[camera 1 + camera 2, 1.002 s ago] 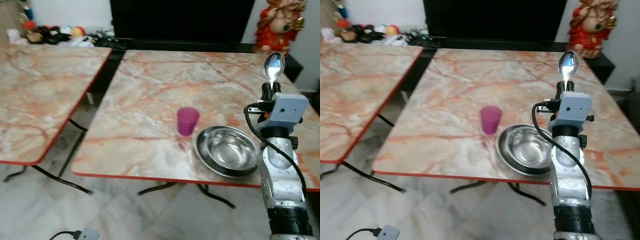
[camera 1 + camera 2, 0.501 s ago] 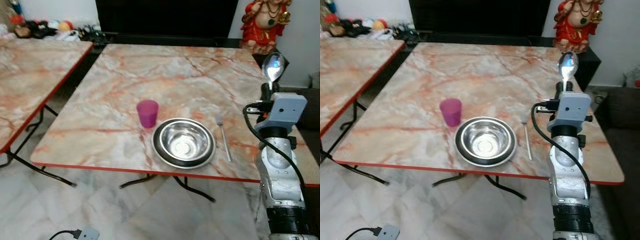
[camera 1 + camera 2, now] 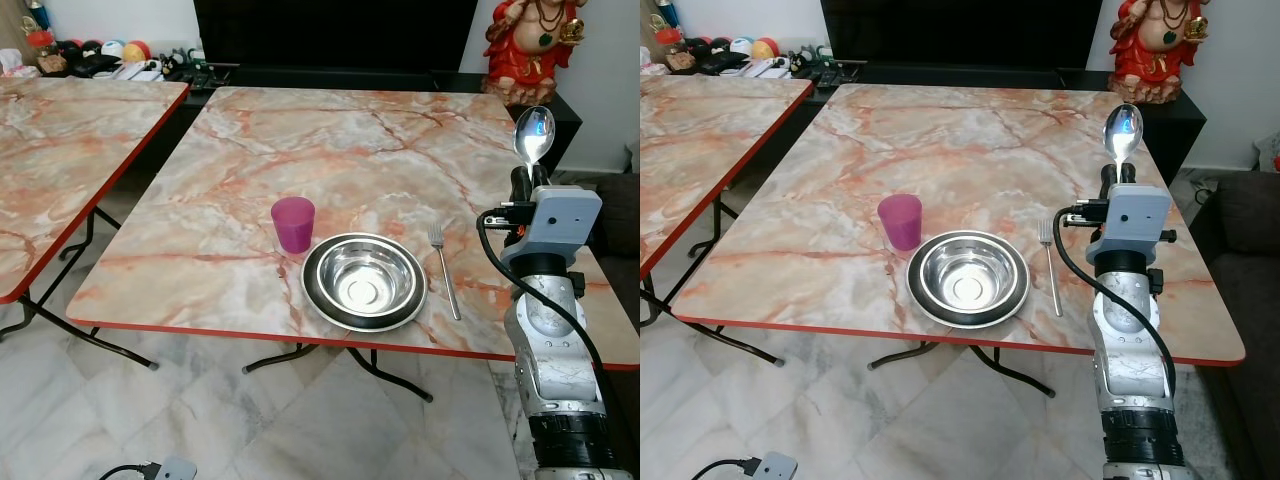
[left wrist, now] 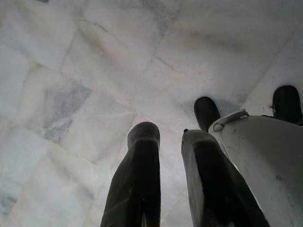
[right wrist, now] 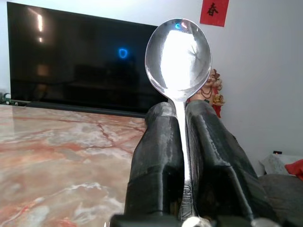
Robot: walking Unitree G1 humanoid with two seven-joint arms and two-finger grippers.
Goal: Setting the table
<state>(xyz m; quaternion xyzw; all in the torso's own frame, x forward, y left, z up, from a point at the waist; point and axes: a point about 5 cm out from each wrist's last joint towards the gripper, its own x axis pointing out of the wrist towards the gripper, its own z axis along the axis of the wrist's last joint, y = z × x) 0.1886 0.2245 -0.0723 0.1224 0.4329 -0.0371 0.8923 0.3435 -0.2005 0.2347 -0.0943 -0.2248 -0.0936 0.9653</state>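
R gripper (image 3: 527, 180) was clamped tight on spoon (image 3: 533, 135), handle pinched between both fingers, bowl end pointing straight up. It hovered off the table's (image 3: 330, 140) right edge. Fork (image 3: 444, 280) lay at ~9 o'clock from gripper, just beside steel bowl (image 3: 364, 281), long axis 12–6. Pink cup (image 3: 293, 223) at bowl's 10 o'clock. Judgement: spoon likely goes parallel to fork, so needs tipping flat; R arm nearer. L gripper (image 4: 170, 156) hung over floor, fingers slightly apart, empty.
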